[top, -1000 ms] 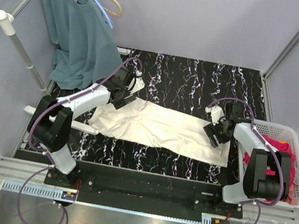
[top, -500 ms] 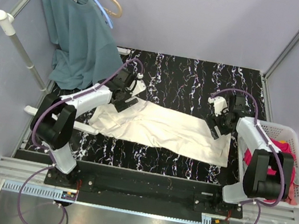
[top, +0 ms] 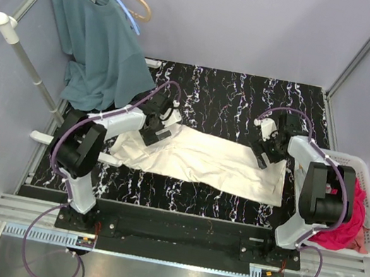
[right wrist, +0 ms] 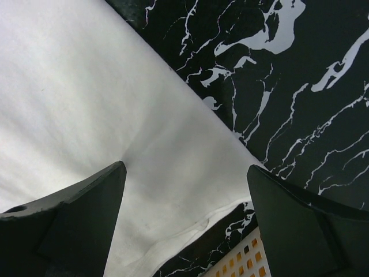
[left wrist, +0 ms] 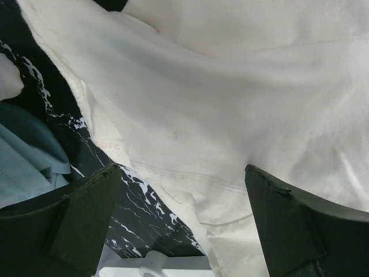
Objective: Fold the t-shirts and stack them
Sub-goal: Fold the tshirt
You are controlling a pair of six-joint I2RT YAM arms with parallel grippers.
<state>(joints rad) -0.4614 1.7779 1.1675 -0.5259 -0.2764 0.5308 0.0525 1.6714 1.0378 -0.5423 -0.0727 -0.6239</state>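
The cream t-shirt (top: 203, 159) lies flat as a long folded strip across the black marbled table (top: 228, 96). My left gripper (top: 157, 132) is open just above the strip's far left corner; the left wrist view shows cream cloth (left wrist: 230, 104) and its hem between the spread fingers (left wrist: 81, 213). My right gripper (top: 265, 153) is open above the far right corner; the right wrist view shows cloth (right wrist: 86, 115) and its edge between the wide fingers (right wrist: 300, 213). The magenta-pink t-shirt (top: 345, 224) lies bunched in the white basket (top: 342, 161) at the right.
A teal shirt (top: 101, 45) hangs from hangers on a rack (top: 16, 37) at the far left, draping down to the table's left edge. The basket's wall shows at the bottom of the right wrist view (right wrist: 242, 262). A white bar (left wrist: 155, 265) runs along the table edge.
The left gripper has moved down and the right one a little farther from its base, to the far corners of the cream strip. The shirt itself has hardly shifted.
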